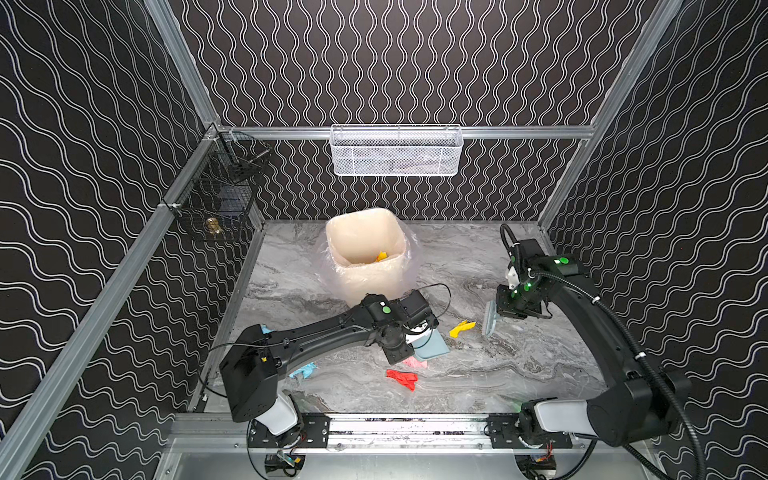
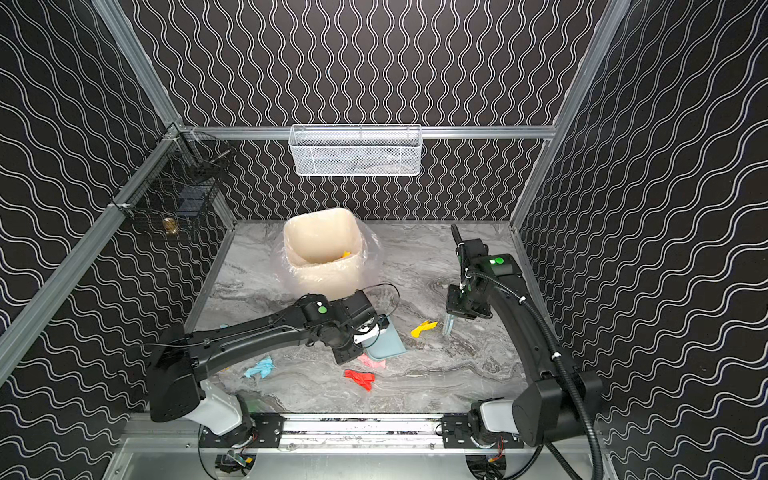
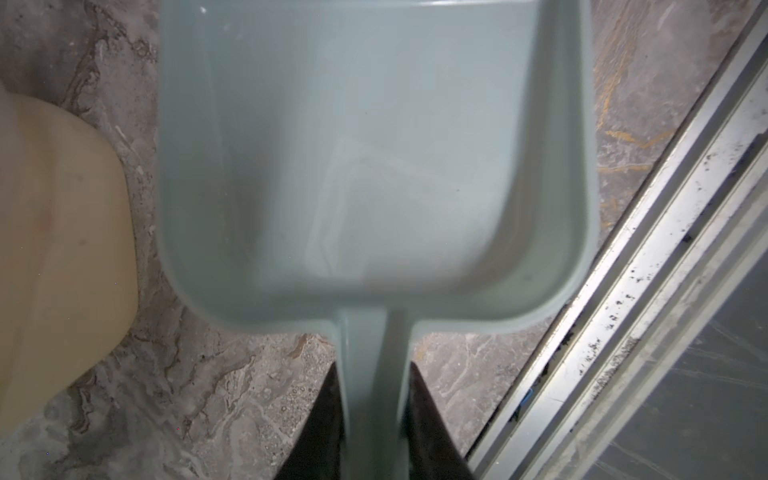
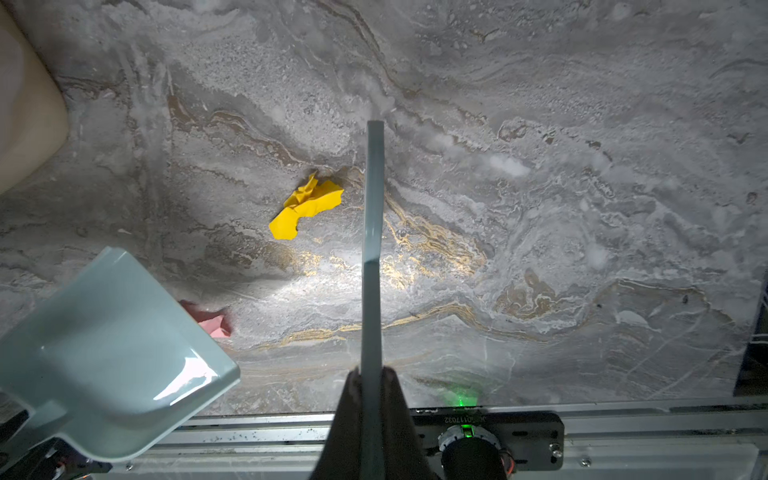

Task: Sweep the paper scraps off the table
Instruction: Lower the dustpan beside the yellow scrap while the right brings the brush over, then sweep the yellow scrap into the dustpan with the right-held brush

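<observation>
On the marble table lie paper scraps: a yellow one, a pink one half hidden by the dustpan, a red one and a light blue one. My left gripper is shut on the handle of the pale blue dustpan, whose tray holds nothing. To the right of the yellow scrap, my right gripper is shut on the pale blue brush, with a small gap between brush and scrap.
A cream bin lined with clear plastic stands behind the left arm, with a yellow scrap inside. A white mesh basket hangs on the back rail and a black wire basket on the left rail. An aluminium rail edges the front.
</observation>
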{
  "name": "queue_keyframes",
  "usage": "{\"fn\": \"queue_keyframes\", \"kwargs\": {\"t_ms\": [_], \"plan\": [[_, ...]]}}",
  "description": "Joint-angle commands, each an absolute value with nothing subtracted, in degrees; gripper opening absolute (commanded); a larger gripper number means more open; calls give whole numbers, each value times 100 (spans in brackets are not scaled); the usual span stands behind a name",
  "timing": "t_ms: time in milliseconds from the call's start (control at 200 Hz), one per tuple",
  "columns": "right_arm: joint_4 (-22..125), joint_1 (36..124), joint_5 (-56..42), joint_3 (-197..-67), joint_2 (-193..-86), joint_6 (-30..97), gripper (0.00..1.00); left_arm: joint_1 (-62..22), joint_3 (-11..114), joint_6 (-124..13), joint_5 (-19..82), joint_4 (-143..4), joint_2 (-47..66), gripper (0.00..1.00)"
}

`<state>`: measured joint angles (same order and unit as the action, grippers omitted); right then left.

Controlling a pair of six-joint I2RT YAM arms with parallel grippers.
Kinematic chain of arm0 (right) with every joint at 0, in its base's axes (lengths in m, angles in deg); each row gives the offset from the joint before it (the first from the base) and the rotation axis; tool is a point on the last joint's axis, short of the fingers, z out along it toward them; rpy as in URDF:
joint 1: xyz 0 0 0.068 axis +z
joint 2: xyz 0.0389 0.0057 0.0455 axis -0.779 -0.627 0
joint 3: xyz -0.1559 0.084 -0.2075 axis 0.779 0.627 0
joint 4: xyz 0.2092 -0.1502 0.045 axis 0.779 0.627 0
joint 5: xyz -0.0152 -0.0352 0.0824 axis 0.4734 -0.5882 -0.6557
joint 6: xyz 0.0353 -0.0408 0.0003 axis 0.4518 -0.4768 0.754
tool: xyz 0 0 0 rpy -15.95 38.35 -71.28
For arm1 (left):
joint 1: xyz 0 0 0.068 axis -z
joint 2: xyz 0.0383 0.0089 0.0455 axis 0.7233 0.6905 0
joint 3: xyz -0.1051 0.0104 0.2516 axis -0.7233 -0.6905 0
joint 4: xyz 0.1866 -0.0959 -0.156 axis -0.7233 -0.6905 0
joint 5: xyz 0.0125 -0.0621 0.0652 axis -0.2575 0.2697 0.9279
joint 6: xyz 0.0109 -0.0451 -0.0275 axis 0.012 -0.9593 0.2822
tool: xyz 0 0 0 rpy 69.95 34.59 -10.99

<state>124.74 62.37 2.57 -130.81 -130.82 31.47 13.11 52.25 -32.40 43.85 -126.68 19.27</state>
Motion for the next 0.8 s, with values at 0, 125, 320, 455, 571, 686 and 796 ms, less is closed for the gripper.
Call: {"fn": "queue_keyframes", "kwargs": {"t_ms": [0, 125, 320, 455, 571, 686, 796], "plan": [[12523, 6237, 403, -13185, -13285, 3009, 0, 1316, 5236, -2927, 4308, -12415, 2125, 7], [12416, 6241, 398, -13224, -13441, 2943, 0, 1317, 5209, -2824, 4305, -12154, 2364, 7], [12388, 6236, 427, -13342, -13624, 2840, 0, 1310, 5224, -2766, 4320, -11852, 2662, 6], [12375, 6246, 419, -13366, -13667, 2798, 0, 1302, 5396, -2744, 4392, -11854, 2922, 6], [12362, 6249, 402, -13372, -13702, 2772, 0, 1235, 5518, -2739, 4340, -11852, 3100, 6], [12344, 6243, 410, -13396, -13755, 2729, 0, 1143, 5607, -2706, 4308, -11853, 3271, 6], [12396, 6261, 435, -13515, -13872, 2678, 0, 1050, 5657, -2645, 4300, -11844, 3397, 6]]}}
